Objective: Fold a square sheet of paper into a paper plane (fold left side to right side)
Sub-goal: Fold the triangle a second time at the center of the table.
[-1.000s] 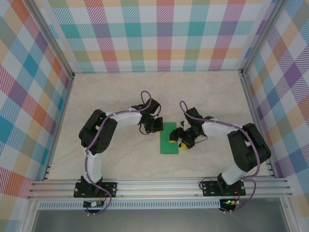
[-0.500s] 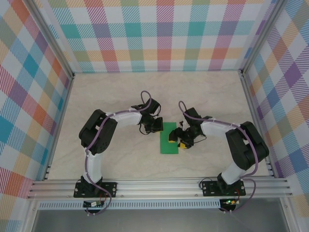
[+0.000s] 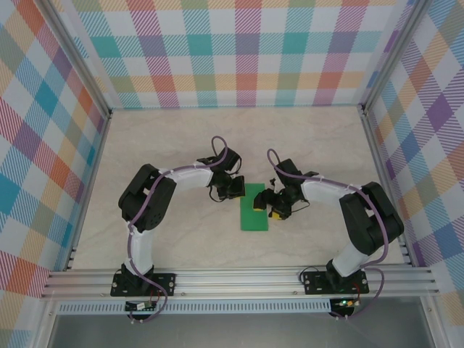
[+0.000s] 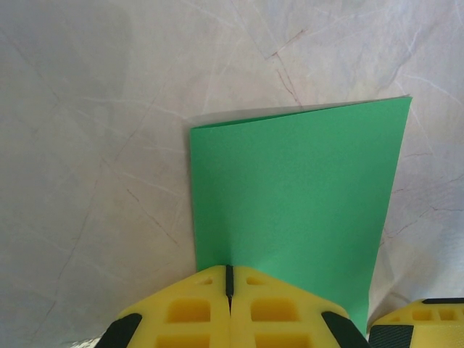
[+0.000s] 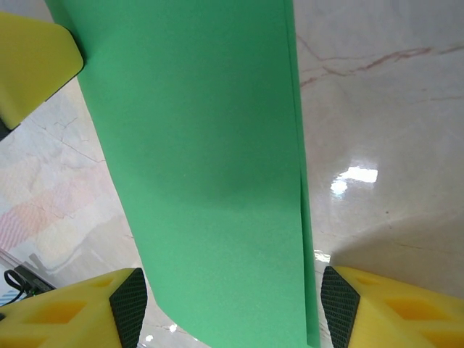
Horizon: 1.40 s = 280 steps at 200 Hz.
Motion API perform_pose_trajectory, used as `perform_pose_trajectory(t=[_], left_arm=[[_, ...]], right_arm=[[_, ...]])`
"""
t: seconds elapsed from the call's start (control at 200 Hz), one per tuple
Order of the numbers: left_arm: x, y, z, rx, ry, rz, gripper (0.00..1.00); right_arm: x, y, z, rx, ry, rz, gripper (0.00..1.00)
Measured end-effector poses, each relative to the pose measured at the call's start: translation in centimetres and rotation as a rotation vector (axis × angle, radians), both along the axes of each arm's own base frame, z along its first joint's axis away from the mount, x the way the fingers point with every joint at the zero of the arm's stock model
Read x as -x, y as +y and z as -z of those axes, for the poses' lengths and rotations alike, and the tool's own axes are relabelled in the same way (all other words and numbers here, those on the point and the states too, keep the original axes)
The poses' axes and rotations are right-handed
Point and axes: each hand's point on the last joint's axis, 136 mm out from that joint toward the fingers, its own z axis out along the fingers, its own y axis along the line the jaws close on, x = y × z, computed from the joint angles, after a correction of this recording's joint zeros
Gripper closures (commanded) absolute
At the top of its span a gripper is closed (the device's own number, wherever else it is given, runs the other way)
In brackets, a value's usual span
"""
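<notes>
Lying folded, unmarked green paper (image 4: 290, 196), left end effector (image 4: 228, 286) pressed together, right end effector (image 5: 235, 304) spread over it

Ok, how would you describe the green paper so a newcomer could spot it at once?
On the marbled beige table inside the plaid walls, look mid-table between the left gripper and the right gripper. The folded green paper lies flat there, a narrow rectangle. Nothing else is bright green; the neighbouring fingers are yellow.

A slight shift of the right tool (image 3: 267, 209) farther along the right edge of the green sheet (image 3: 250, 221).
</notes>
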Motion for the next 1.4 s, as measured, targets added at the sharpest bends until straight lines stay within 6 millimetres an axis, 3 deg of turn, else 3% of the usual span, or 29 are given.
perform_pose_trajectory(t=[0.475,0.98,1.105,1.23,1.4], left_arm=[[0.0,0.0,0.0,0.000,0.000,0.000,0.96],[0.0,0.0,0.0,0.006,-0.008,0.000,0.96],[0.3,0.3,-0.2,0.013,-0.027,0.007,0.86],[0.7,0.6,-1.8,0.029,-0.067,0.024,0.68],[0.1,0.1,-6.6,0.107,-0.200,0.054,0.61]], right_arm=[[-0.1,0.4,0.2,-0.017,0.009,-0.004,0.34],[-1.1,1.5,-1.0,-0.091,-0.039,0.005,0.33],[-1.0,1.7,-1.1,-0.105,-0.024,0.020,0.33],[-1.1,1.8,-1.1,-0.108,-0.014,0.036,0.32],[-1.3,1.9,-1.0,-0.113,-0.006,0.049,0.33]])
